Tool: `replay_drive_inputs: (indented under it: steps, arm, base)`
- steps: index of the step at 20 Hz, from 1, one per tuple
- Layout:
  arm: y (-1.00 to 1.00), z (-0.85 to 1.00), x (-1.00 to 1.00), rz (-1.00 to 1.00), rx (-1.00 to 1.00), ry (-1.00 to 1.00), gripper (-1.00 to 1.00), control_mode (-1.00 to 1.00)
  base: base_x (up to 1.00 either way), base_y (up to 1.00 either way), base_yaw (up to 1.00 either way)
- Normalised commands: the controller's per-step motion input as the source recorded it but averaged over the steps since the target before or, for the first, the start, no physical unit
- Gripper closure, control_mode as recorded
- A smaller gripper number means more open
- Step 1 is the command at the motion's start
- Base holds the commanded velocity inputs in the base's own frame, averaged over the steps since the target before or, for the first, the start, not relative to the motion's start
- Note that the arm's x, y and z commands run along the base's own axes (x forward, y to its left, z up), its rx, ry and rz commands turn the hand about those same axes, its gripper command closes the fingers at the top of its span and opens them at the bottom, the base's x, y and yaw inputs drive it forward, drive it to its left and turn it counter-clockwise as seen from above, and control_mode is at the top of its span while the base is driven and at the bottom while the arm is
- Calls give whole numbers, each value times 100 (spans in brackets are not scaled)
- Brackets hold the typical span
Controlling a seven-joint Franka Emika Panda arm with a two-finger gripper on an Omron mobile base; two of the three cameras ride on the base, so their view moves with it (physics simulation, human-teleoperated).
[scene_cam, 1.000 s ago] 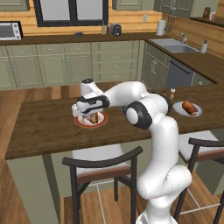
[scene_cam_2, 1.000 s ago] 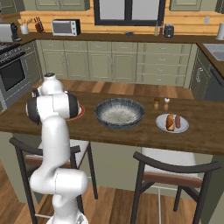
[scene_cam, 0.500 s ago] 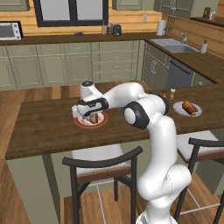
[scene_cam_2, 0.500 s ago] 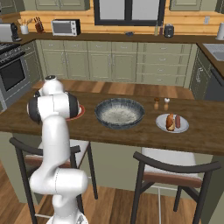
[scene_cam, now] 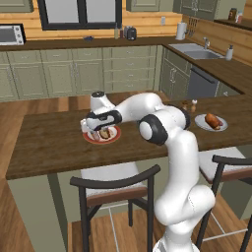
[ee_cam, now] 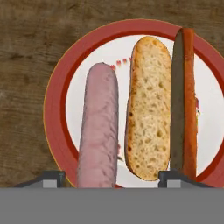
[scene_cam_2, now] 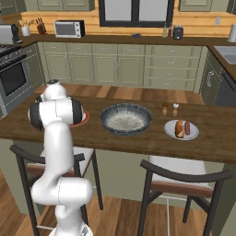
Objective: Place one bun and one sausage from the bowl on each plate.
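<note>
Hovering over the red-rimmed plate, the gripper points straight down at it, its two dark fingertips standing apart with nothing clamped between them. On that plate lie a pale pink sausage and a tan split bun side by side, the sausage running between the fingertips and the bun just beside it, nearer the other tip. The bun's cut face shows pale crumb, with its darker crust half standing along the plate's right-hand rim in the hand view.

From the left base view the gripper sits low over the same plate on the wooden counter. Further along the counter the white plate carries an orange-brown bun and a reddish-brown sausage, touching each other. Between the two plates stands the blue-grey bowl, its pale speckled inside bare. Two small shakers stand just behind the white plate.
</note>
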Motion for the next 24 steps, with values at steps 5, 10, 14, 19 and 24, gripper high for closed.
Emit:
replay_drive_inputs:
  steps: [5,10,14,19,24]
  arm:
    - [-4,1,-8,0,0,-1,-100,-100]
    - [-46,30,-85,-6,0,-4,-100,-100]
    - [-76,36,-100,-8,1,-12,-100,-100]
    - [-81,58,-89,-9,4,-6,-100,-100]
    - [-77,77,-97,-12,8,0,-100,-100]
  base:
    - [0,0,0]
    - [0,0,0]
    - [0,0,0]
    - [0,0,0]
    - [0,0,0]
